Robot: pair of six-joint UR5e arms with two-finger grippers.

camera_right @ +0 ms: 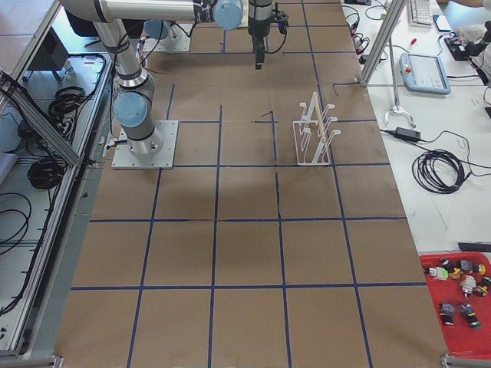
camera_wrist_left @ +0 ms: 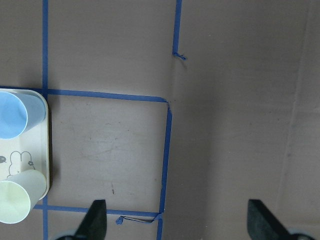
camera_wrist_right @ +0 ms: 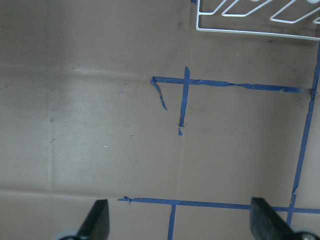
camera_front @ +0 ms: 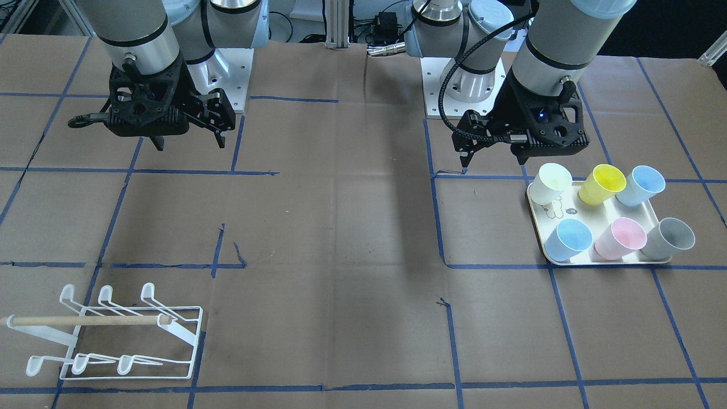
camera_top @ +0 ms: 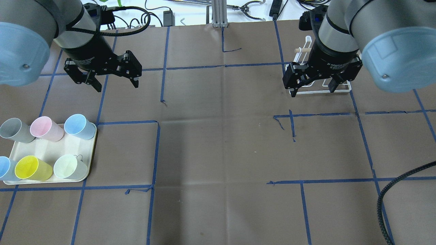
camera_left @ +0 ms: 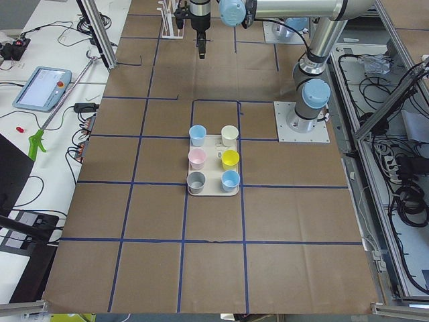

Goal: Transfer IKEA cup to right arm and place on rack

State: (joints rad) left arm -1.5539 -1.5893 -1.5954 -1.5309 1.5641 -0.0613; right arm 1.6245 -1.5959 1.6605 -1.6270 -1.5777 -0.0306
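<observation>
left arm (camera_top: 41, 10), right arm (camera_top: 354, 13): silver-grey tubes, pale blue caps
left gripper (camera_top: 117, 86), right gripper (camera_top: 312, 92): black, two-finger
cable (camera_top: 380, 207): black, braided

Six pastel cups (camera_front: 620, 237) are shown upright, mouths up, in two rows, below and to the outer side of the left claw (camera_top: 117, 86). The white wire rack (camera_front: 113, 320), with wooden dowel, is set on the table ahead of the right arm (camera_front: 130, 28) and its right claw (camera_front: 190, 142).

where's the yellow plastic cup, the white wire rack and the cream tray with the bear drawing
yellow plastic cup (camera_front: 605, 180): front-facing view, inside its open mouth
white wire rack (camera_front: 85, 321): front-facing view, middle of its wooden dowel
cream tray (camera_front: 585, 218): front-facing view, bare floor between cups
</observation>
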